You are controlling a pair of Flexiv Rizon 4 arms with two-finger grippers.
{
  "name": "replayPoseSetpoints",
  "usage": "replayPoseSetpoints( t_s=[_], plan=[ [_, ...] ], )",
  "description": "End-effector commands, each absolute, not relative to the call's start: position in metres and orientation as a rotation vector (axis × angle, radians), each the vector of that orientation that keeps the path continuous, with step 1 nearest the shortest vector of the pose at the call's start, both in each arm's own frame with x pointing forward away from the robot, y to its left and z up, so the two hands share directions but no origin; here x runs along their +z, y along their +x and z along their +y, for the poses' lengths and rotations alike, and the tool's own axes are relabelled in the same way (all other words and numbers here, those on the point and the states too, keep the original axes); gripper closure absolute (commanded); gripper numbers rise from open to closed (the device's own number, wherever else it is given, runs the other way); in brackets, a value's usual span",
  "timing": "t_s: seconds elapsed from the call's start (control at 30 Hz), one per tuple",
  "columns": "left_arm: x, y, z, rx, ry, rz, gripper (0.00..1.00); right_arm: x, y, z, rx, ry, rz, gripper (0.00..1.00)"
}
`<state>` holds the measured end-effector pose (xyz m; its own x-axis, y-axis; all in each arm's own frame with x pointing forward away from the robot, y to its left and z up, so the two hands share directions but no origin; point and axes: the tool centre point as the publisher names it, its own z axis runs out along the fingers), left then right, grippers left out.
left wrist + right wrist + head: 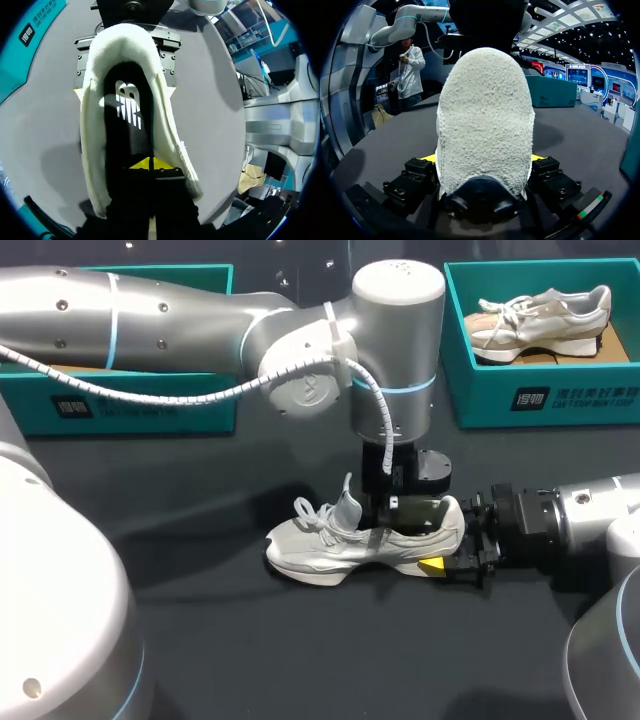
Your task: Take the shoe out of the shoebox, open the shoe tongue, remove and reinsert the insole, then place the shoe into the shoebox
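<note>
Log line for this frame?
shoe: on table | right jaws: shut on heel | left jaws: inside shoe opening | insole: in shoe

Running along the front wall of the shoebox at two o'clock [480, 390]: a framed white mark beside black characters. Repeating on the shoebox at ten o'clock [180, 418]. Showing white on the black insole [125, 135]: a logo.
</note>
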<state>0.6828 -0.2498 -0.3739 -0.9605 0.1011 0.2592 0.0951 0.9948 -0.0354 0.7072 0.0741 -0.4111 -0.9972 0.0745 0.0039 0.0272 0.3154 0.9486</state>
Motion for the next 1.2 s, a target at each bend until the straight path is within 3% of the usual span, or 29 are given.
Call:
replayPoseSetpoints(
  t_s=[0.03,0.2,0.3,0.93,1.2],
  plan=[
    [-0.378,0.677,-0.243,0.051,-0.144,-2.898,0.93,-0.411,0.707,0.074,1.808,0.097,2.517,1.0],
    [-0.382,0.673,-0.242,0.06,-0.158,-2.927,0.76,-0.411,0.707,0.074,1.808,0.097,2.517,1.0],
    [-0.388,0.672,-0.245,0.068,-0.165,-2.965,0.73,-0.411,0.707,0.074,1.808,0.097,2.517,1.0],
    [-0.416,0.679,-0.258,0.078,-0.189,-3.119,0.58,-0.411,0.707,0.074,1.808,0.097,2.517,1.0],
    [-0.426,0.687,-0.261,0.119,-0.174,-3.204,0.6,-0.411,0.707,0.074,1.808,0.097,2.517,1.0]
  ],
)
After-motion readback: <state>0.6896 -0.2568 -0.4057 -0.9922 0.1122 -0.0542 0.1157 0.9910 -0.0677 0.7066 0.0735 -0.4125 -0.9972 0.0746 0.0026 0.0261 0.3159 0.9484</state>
